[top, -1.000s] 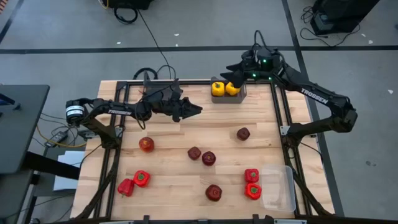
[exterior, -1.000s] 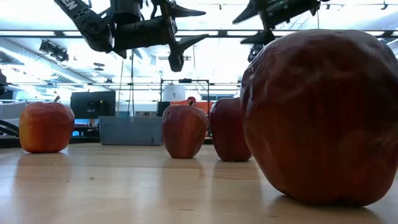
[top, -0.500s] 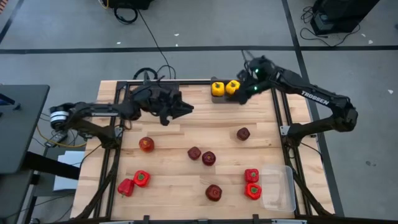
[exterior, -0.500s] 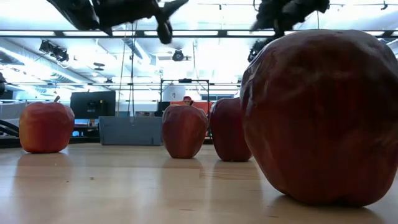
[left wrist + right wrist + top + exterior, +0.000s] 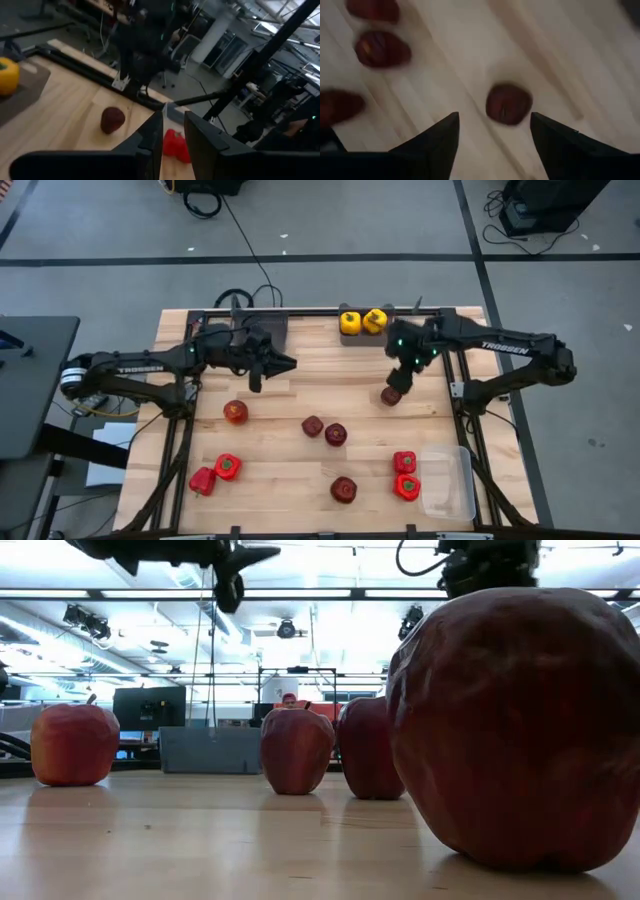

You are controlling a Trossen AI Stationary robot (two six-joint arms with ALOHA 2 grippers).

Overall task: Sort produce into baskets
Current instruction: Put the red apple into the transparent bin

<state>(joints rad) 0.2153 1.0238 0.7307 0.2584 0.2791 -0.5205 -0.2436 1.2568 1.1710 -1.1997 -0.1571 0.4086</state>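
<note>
— Since a second ago, our right gripper [image 5: 396, 384] has swung from the two yellow peppers [image 5: 361, 321] to hover over an apple [image 5: 390, 395] on the worktop [image 5: 300, 395], fingers apart.

— And our left gripper [image 5: 283, 364]?

— Nearly together, empty. We should centre on the apple, then descend.

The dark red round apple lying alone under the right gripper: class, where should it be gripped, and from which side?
Grip the dark red round apple across its widest middle, coming straight down from above. It sits apart from the other fruit on the bare wooden table, so both flanks look free, and the open right gripper already frames it.
</note>
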